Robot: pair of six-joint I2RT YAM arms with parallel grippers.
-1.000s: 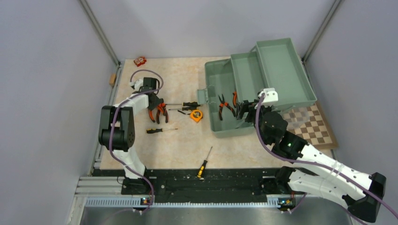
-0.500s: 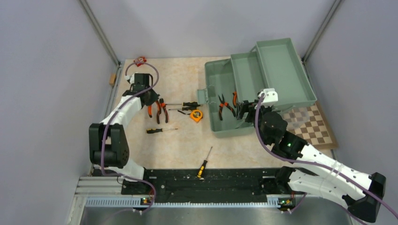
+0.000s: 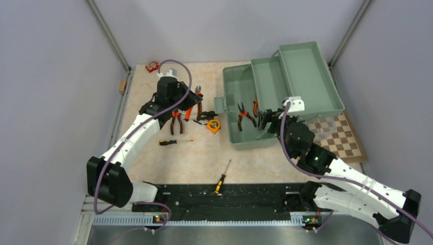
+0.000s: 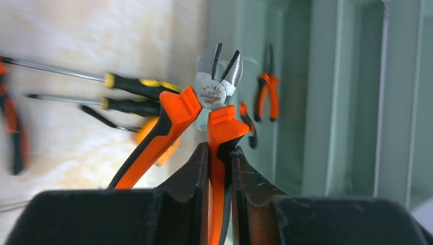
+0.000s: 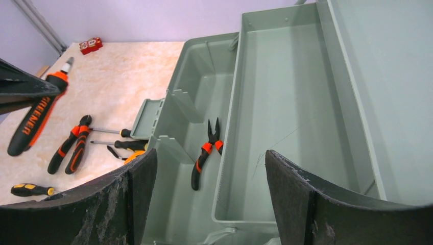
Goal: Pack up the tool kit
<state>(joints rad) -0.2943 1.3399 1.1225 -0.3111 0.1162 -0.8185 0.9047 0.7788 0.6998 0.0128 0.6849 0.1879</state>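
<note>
Firmly, the left gripper (image 4: pixel 219 155) pinches one orange handle of the cutting pliers (image 4: pixel 214 92). Its fingers are clamped tight, and the pliers are held above the table just left of the open green toolbox (image 3: pixel 250 142). The right gripper (image 5: pixel 209 161) hangs spread wide over the toolbox, holding nothing. A second pair of pliers (image 5: pixel 205 152) lies inside.

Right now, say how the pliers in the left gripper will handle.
The left gripper clamps only one handle of the pliers, so the free handle may swing. The steel head probably makes them tip-heavy. Rubbery grips likely resist slipping.
</note>
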